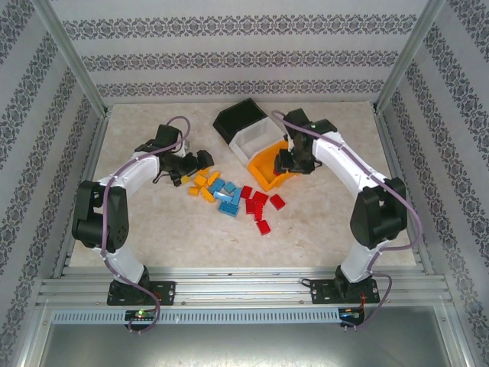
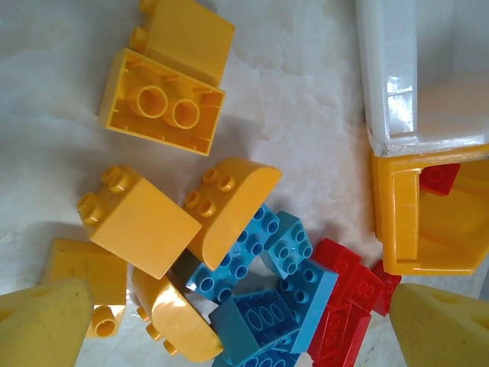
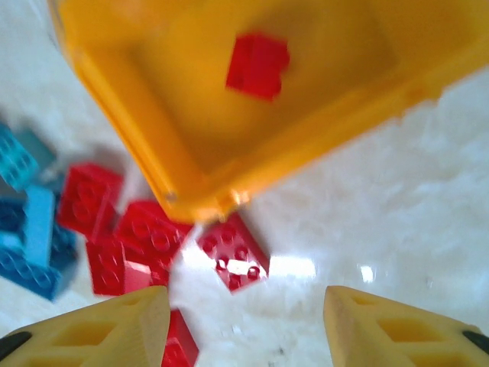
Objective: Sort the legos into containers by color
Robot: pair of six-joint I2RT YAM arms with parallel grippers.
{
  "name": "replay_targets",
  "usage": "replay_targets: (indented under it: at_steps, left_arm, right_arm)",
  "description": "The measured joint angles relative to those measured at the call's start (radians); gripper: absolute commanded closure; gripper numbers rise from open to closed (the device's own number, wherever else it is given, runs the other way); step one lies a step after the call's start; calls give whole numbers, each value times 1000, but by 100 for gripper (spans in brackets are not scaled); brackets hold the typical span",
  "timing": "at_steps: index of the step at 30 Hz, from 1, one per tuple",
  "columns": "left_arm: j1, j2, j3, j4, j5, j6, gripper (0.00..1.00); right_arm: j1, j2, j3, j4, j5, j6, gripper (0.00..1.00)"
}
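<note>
The legos lie in a loose pile mid-table: orange-yellow ones (image 1: 200, 183) on the left, blue ones (image 1: 227, 196) in the middle, red ones (image 1: 260, 208) on the right. The containers stand behind in a slanted row: black (image 1: 239, 116), white (image 1: 256, 141), orange (image 1: 267, 172). My left gripper (image 1: 200, 160) is open over the pile's yellow end; below its fingers I see yellow (image 2: 137, 222), blue (image 2: 267, 306) and red bricks (image 2: 344, 298). My right gripper (image 3: 244, 329) is open and empty above the orange bin's (image 3: 191, 115) front edge. One red brick (image 3: 257, 65) lies inside that bin.
Metal frame posts and patterned walls close the table in on three sides. Bare marble tabletop (image 1: 153, 229) lies in front of the pile, and more to the right of the bins (image 1: 344, 206). Loose red bricks (image 3: 233, 254) lie just outside the orange bin's lip.
</note>
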Motion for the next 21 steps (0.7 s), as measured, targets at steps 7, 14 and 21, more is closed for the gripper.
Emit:
replay_targets:
  at_steps: [7, 14, 21]
  left_arm:
    - [-23, 13, 7, 12, 8, -11, 0]
    - [-23, 13, 8, 13, 10, -22, 0]
    - [-23, 12, 8, 13, 10, -22, 0]
  right_arm:
    - [111, -57, -253, 89, -2, -125, 29]
    - [114, -4, -291, 173, 0, -192, 27]
    - [114, 108, -268, 212, 0, -230, 30]
